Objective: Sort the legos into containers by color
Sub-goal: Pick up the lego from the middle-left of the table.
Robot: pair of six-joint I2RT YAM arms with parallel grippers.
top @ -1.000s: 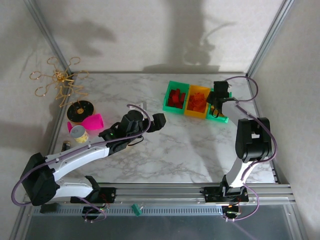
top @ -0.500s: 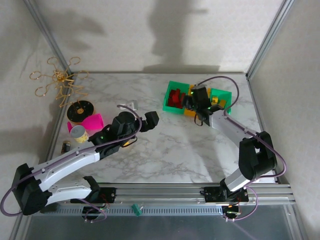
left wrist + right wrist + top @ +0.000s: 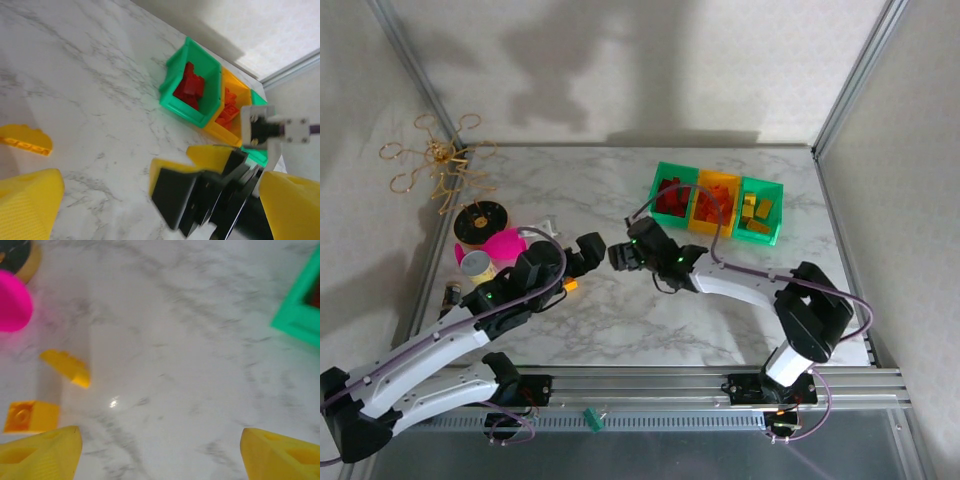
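My right gripper (image 3: 618,256) hangs over the white marbled tabletop (image 3: 650,325) at mid-table. Its yellow fingertips (image 3: 45,452) are spread wide with nothing between them. The left gripper (image 3: 588,248) faces it from just to the left, likewise spread and empty. Two loose legos, a yellow curved plastic brick (image 3: 67,368) and an orange square plastic brick (image 3: 30,416), lie on the table left of the right gripper, outside its fingers. The joined row of green and orange plastic bins (image 3: 760,238), with bricks inside, sits at the far right.
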